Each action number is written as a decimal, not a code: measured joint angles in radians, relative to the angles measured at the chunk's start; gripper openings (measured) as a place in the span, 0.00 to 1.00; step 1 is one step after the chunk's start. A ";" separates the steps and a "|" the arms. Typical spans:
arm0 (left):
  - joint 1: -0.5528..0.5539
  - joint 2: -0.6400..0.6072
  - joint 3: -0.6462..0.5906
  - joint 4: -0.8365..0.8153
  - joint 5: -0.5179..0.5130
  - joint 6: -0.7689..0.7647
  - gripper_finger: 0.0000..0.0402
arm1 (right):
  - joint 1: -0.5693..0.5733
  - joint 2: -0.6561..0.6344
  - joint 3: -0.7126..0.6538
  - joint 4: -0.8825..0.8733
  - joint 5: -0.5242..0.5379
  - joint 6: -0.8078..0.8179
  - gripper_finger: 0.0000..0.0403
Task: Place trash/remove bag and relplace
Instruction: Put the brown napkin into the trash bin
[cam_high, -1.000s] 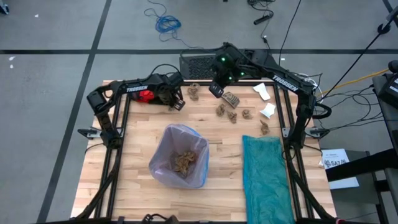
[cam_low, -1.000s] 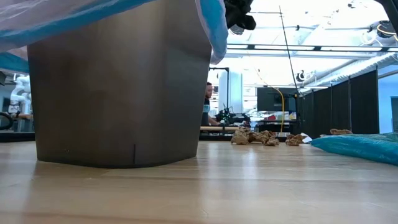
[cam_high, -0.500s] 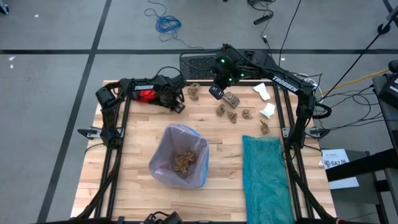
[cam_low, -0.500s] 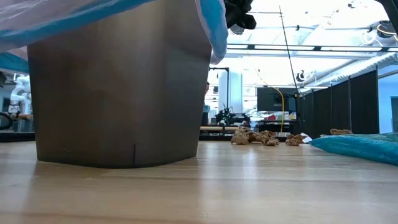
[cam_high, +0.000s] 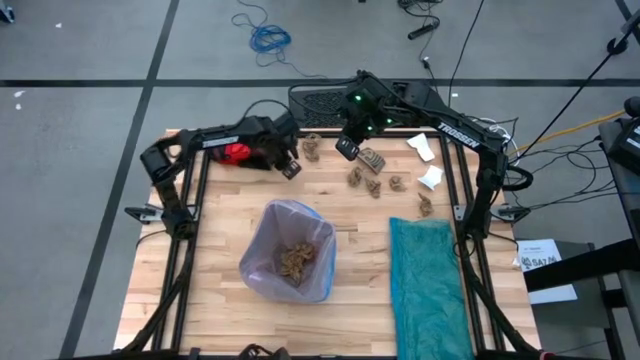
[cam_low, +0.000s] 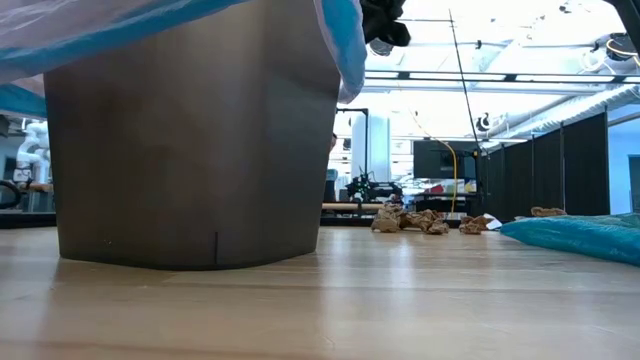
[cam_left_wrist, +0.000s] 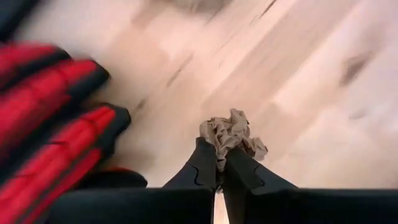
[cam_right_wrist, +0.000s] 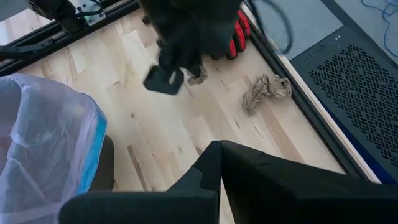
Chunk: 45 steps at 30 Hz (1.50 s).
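The bin (cam_high: 288, 262) stands near the middle of the counter (cam_high: 220, 220), lined with the pale lilac bag (cam_high: 270, 225) whose edge folds over the rim. Inside it lies a small heap of tan paper lumps (cam_high: 294, 259); how many cannot be told.

More trash lies loose at the far side of the counter. One tan lump (cam_high: 312, 147) sits far and left of centre. Four more (cam_high: 378, 172) and a flat, striped brown piece are scattered right of it, from under the right arm down toward the teal bag (cam_high: 430, 282), which lies flat along the right edge. Two white scraps (cam_high: 425, 160) lie at the far right.

The left pincer (cam_left_wrist: 219, 163) is over the far left of the counter, its fingers pressed together on one crumpled tan lump (cam_left_wrist: 230, 134), just beside the red glove (cam_high: 234, 153). In the left wrist view the lump sticks out beyond the fingertips.

The right pincer (cam_right_wrist: 219, 149) hangs above the far middle of the counter with its fingers closed and nothing between them. From its wrist camera the left arm and the single lump beside it show beyond the fingers.
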 joint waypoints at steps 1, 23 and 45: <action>0.000 -0.025 0.014 -0.019 0.005 0.000 0.03 | 0.000 0.000 0.000 0.002 0.000 -0.004 0.00; -0.179 -0.483 0.327 -0.289 0.374 0.126 0.01 | -0.036 0.000 0.000 0.127 -0.028 -0.187 0.00; -0.454 -0.390 0.326 -0.303 0.430 0.157 0.09 | -0.073 0.000 0.000 0.125 -0.133 -0.202 0.00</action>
